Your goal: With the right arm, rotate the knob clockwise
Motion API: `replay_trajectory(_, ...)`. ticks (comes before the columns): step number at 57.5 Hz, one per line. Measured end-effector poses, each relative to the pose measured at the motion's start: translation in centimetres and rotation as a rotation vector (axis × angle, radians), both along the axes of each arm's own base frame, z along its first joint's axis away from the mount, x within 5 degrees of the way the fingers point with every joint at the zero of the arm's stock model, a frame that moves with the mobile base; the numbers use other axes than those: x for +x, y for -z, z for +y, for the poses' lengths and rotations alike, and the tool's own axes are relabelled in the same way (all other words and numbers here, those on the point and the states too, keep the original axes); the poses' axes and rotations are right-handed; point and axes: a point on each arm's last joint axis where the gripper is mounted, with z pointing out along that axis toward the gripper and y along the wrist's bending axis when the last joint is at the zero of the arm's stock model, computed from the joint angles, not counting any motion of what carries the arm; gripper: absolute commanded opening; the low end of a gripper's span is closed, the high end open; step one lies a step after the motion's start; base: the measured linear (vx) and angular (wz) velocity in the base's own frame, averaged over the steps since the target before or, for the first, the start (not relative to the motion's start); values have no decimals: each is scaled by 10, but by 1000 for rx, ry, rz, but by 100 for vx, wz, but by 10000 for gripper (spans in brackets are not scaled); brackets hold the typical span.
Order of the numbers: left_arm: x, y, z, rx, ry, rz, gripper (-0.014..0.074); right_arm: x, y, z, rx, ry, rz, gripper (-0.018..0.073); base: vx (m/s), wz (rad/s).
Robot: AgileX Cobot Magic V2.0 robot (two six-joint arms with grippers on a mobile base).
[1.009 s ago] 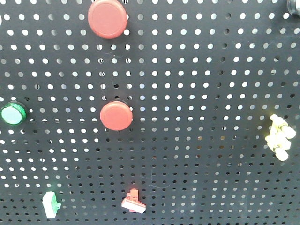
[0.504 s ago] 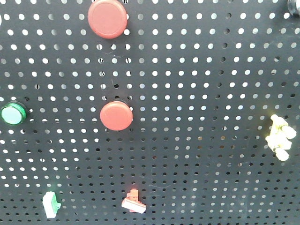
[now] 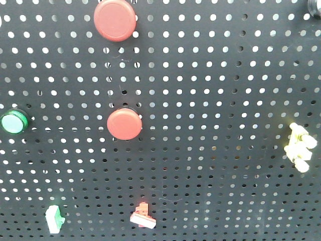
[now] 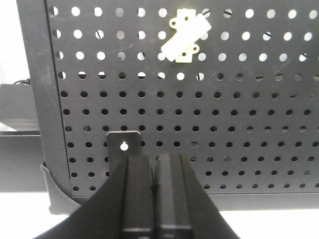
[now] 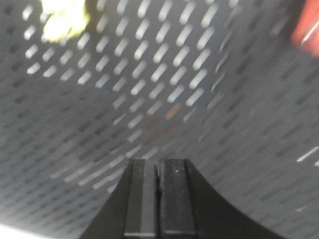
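Black and hard, the knob (image 3: 314, 7) is only a small round bit in the top corner of the front view, so I am guessing it is the knob. It probably turns stiffly on the board (image 3: 225, 75) and feels smooth. Pinch it by its sides.

The right pincer (image 5: 158, 199) is squeezed closed with nothing in it. In its blurry view, a yellow part (image 5: 62, 17) sits up and left of it, and a red thing (image 5: 306, 27) up and right. No knob shows there. The left pincer (image 4: 154, 189) is closed and empty too.

The front view looks the same as a moment ago.
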Motion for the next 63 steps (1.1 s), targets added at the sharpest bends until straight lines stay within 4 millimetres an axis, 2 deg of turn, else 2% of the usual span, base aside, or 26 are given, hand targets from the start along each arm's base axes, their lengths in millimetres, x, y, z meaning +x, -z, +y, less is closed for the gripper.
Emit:
replay_trajectory(16,0,0,0,0,0,0,-6,6,63,21,76,-167,86,-8,0,0)
replay_trajectory(31,0,0,0,0,0,0,-6,3,113,24,167,-196,43,-8,0,0)
replay_trajectory(49,0,0,0,0,0,0,-6,-7,108,-2,209,112,-125,-8,0,0)
replay_trajectory(63,0,0,0,0,0,0,-6,-10,110,-6,178,165,-135,-8,0,0)
